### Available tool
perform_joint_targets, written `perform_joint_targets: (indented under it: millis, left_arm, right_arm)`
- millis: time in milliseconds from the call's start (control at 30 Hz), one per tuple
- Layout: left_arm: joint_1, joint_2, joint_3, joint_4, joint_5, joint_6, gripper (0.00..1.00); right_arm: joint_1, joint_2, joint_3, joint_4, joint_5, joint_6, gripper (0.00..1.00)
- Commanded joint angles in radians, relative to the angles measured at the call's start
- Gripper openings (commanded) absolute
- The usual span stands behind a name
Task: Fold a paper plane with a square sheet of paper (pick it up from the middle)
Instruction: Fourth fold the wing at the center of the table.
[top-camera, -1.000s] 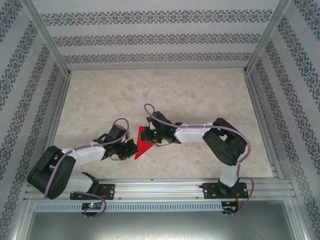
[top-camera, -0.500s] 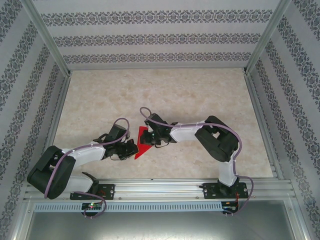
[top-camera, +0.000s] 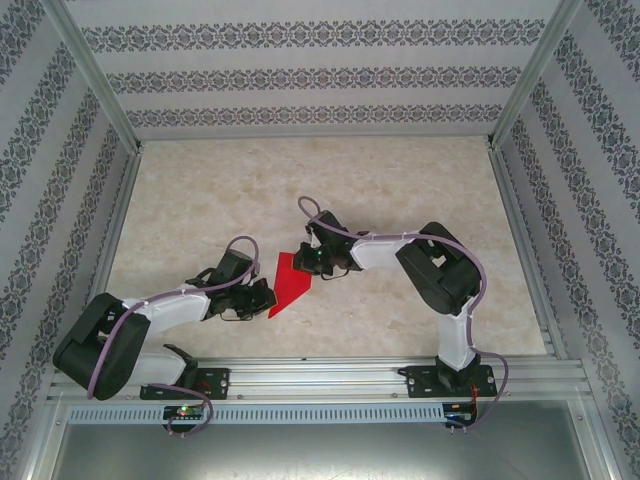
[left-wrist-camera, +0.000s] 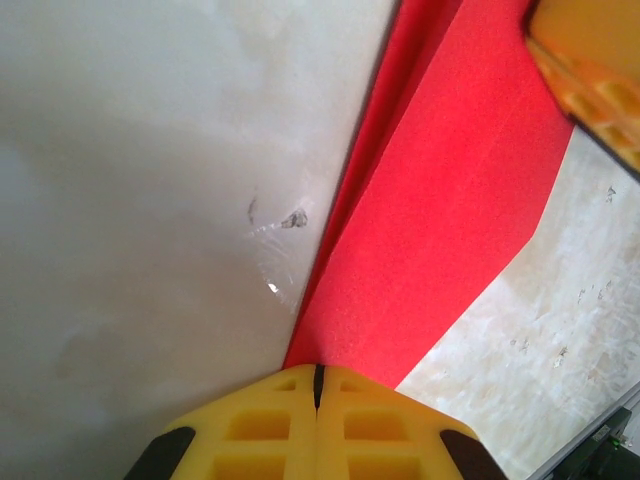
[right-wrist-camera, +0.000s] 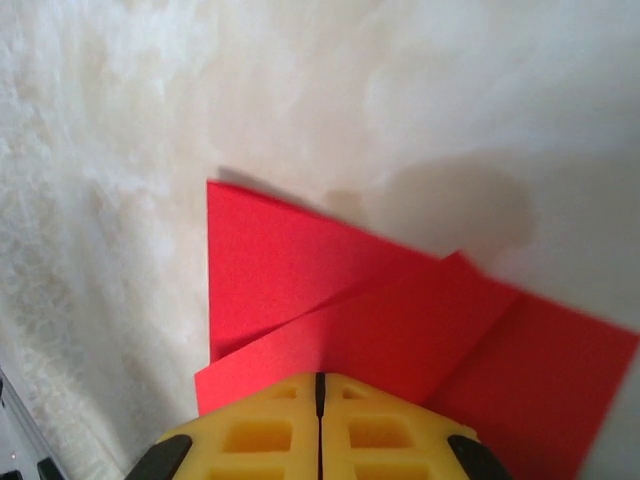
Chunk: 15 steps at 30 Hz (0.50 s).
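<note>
1. The red paper (top-camera: 290, 283) lies on the table (top-camera: 400, 190), near the front and a bit left of the middle, between the two arms.
2. It is bright red and plain all over.
3. From above it looks like a slim slanted shape with a pointy end toward the front.
4. In the right wrist view the red paper (right-wrist-camera: 300, 290) lies flat, and one flap is folded over on top of it with a clear straight edge.
5. In the left wrist view the red paper (left-wrist-camera: 440, 230) has a long crease running away from the camera.
6. The left gripper (top-camera: 266, 297) sits at the pointy front end of the paper.
7. Its yellow fingers (left-wrist-camera: 260, 430) are pressed tight together, and the paper's narrow end runs right up to them. I cannot tell if any paper is caught between them.
8. The right gripper (top-camera: 306, 262) sits at the far, wider end of the paper.
9. Its yellow fingers (right-wrist-camera: 380, 430) are pressed together too, right over the near edge of the paper. I cannot tell if they are pinching it.
10. One right finger (left-wrist-camera: 590, 70) shows at the top corner of the left wrist view, over the paper.
11. The table is pale and looks like stone.
12. The walls (top-camera: 320, 80) around it are white with rows of dark flowery shapes.
13. A purple cable (top-camera: 240, 245) loops over each arm.
</note>
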Motion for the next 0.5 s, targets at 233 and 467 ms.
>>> perform_joint_targets:
  millis: [233, 467]
  left_arm:
    - [0.006, 0.037, -0.075, -0.222, -0.099, 0.04, 0.02]
    - [0.006, 0.036, -0.071, -0.224, -0.091, 0.054, 0.02]
  right_arm:
    - [-0.133, 0.039, 0.04, -0.065, 0.084, -0.039, 0.09]
    - [-0.151, -0.056, 0.046, -0.102, 0.053, -0.077, 0.1]
